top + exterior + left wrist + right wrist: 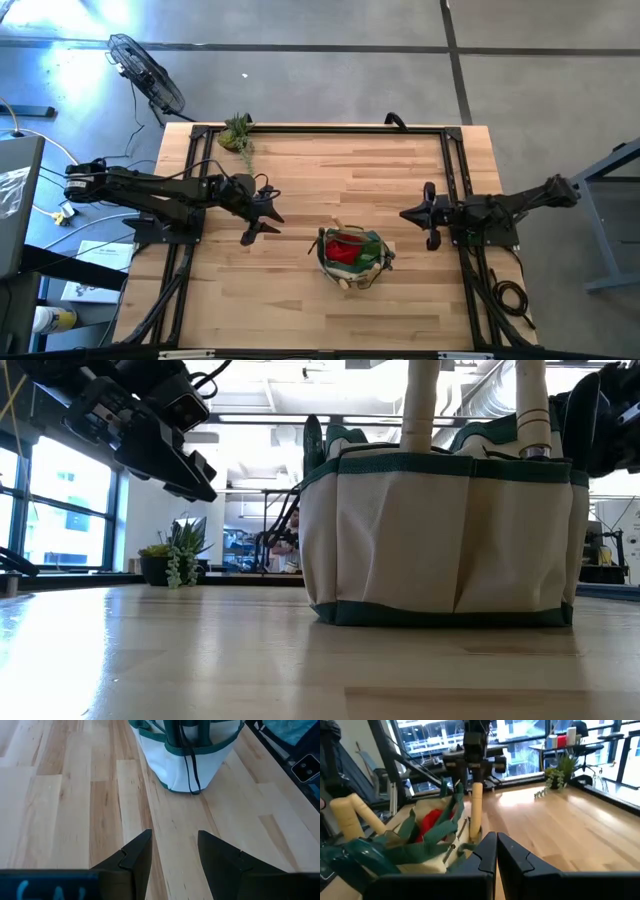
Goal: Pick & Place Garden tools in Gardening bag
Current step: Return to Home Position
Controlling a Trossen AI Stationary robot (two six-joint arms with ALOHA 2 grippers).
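The gardening bag [352,258] stands upright on its base on the table, toward the near edge; it shows cream with green trim [440,530]. In it are a red fabric piece [432,822] and wooden tool handles [420,405] [476,810] that stick up above the rim. My left gripper [262,228] hovers open above bare table to the bag's left, pointing slantwise down toward it [175,837]. My right gripper [405,213] is shut and empty at the table's right side, level, pointing toward the bag [496,837].
A leafy plant clump [238,135] sits at the far left corner of the table. Black frame rails [452,170] run along the table's left, right and far edges. A fan [145,70] stands on the floor beyond the far left corner.
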